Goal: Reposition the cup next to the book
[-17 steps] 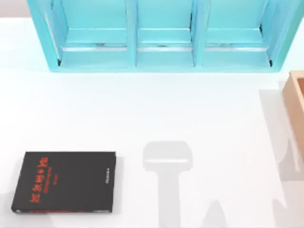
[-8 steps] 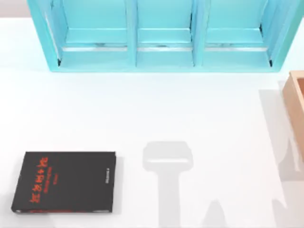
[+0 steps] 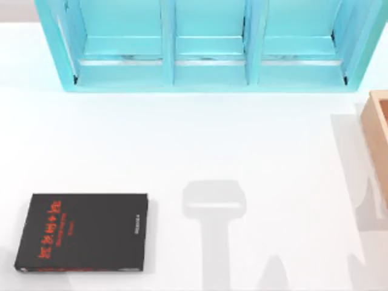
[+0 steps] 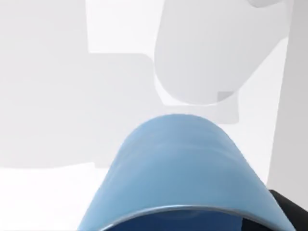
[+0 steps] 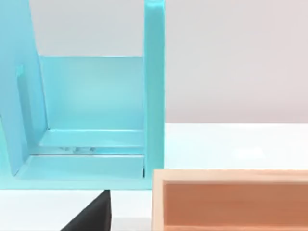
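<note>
The black book point(image 3: 82, 232) with red lettering lies flat at the table's front left in the top view. The blue cup point(image 4: 178, 173) sits very close in the left wrist view, its rim nearest the camera and white table behind it. One dark finger point(image 4: 291, 211) of my left gripper rests against the cup's side, and the gripper looks shut on the cup. In the right wrist view a dark finger point(image 5: 91, 216) of my right gripper pokes in low, facing the shelf.
A teal shelf unit point(image 3: 209, 45) with three bays spans the back of the table; one of its bays point(image 5: 91, 110) shows at the upper left of the right wrist view. A wooden box point(image 3: 377, 130) stands at the right edge and shows close up point(image 5: 231, 199). Grey shadows cross the table's front middle and right.
The book, shelf and box have not moved. Only the shadows at the table's right edge shift slightly.
</note>
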